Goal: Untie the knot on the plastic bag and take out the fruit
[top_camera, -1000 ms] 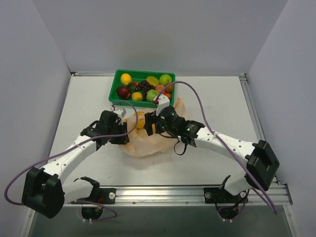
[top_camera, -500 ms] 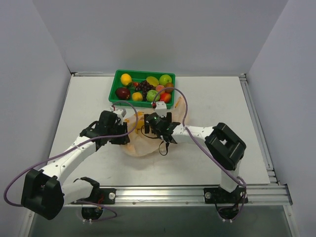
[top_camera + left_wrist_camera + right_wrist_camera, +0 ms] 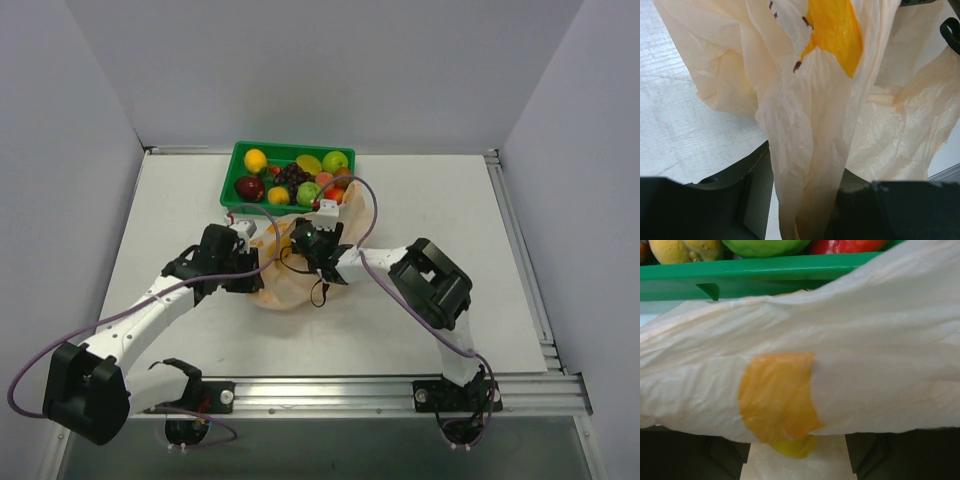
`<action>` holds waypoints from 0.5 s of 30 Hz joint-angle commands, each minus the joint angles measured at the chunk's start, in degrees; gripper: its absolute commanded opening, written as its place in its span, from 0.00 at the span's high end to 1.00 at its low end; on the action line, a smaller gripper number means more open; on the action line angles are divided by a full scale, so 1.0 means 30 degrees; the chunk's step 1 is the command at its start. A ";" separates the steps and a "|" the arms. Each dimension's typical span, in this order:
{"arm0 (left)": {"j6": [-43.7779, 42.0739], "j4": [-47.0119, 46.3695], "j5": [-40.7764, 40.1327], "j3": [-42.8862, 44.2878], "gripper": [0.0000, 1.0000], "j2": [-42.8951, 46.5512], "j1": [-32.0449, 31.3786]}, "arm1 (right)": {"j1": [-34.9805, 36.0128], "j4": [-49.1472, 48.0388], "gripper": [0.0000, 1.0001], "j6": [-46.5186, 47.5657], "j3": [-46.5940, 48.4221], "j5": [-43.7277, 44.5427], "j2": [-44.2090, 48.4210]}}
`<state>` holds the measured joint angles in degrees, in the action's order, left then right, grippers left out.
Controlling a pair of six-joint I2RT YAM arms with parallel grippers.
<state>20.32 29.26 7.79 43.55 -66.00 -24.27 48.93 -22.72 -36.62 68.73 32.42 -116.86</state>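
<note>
Two white robot arms are reaching from the near edge of a pale table toward its middle. The left gripper is partly open around a bunched strip of the thin peach plastic bag, and the wrist view shows the plastic running up between its dark fingers. The bag is lying crumpled on the table between the two grippers, just in front of the tray. The right gripper is hovering at the bag's far side with its fingers spread apart. A sheet of the bag is stretching across in front of them, and I cannot tell whether they are touching it. A yellow-orange patch is showing through the plastic, possibly fruit or a print. Beyond, a green tray is holding a lemon, a green apple, a dark red apple and grapes.
</note>
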 commanded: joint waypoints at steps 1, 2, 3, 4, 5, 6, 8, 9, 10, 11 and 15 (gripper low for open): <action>-0.0122 -0.0728 0.0274 0.0308 0.57 0.0173 0.0034 | -0.0400 -0.0981 0.38 -0.0507 0.0704 0.1351 -0.0304; -0.0122 -0.0728 0.0245 0.0308 0.57 0.0173 0.0034 | -0.0575 -0.0981 0.42 -0.0566 0.0588 0.1263 -0.0305; -0.0122 -0.0728 0.0244 0.0279 0.57 0.0173 0.0034 | -0.0692 -0.0981 0.48 -0.0537 0.0557 0.0914 -0.0334; -0.0122 -0.0757 0.0215 0.0278 0.57 0.0202 0.0034 | -0.0781 -0.1010 0.52 -0.0595 0.0441 0.0737 -0.0305; -0.0122 -0.0729 0.0157 0.0249 0.57 0.0173 0.0034 | -0.0869 -0.1127 0.57 -0.0567 0.0237 0.0532 -0.0015; -0.0093 -0.0728 0.0070 0.0249 0.57 0.0173 0.0034 | -0.0869 -0.1244 0.69 -0.0595 -0.0258 0.0182 0.0220; -0.0092 -0.0729 -0.0077 0.0279 0.57 0.0202 0.0034 | -0.0811 -0.1536 0.78 -0.0247 -0.0992 -0.0405 0.0893; -0.0092 -0.0699 -0.0165 0.0278 0.57 0.0202 0.0034 | -0.0724 -0.1799 0.82 -0.0041 -0.1663 -0.0785 0.1679; -0.0121 -0.0699 -0.0253 0.0307 0.57 0.0231 0.0063 | -0.0723 -0.1831 0.84 0.0193 -0.1930 -0.2036 0.2064; -0.0122 -0.0699 -0.0341 0.0308 0.57 0.0289 0.0063 | -0.0665 -0.1512 0.85 0.0601 -0.2194 -0.2657 0.2909; -0.0209 -0.0437 -0.1277 0.0366 0.57 0.0407 0.0093 | -0.0431 -0.0080 0.91 0.1627 -0.3396 -0.6320 0.5222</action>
<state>20.32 29.30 6.35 43.55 -66.00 -24.27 46.92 -25.36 -34.92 60.01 22.02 -109.27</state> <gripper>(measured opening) 0.433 0.476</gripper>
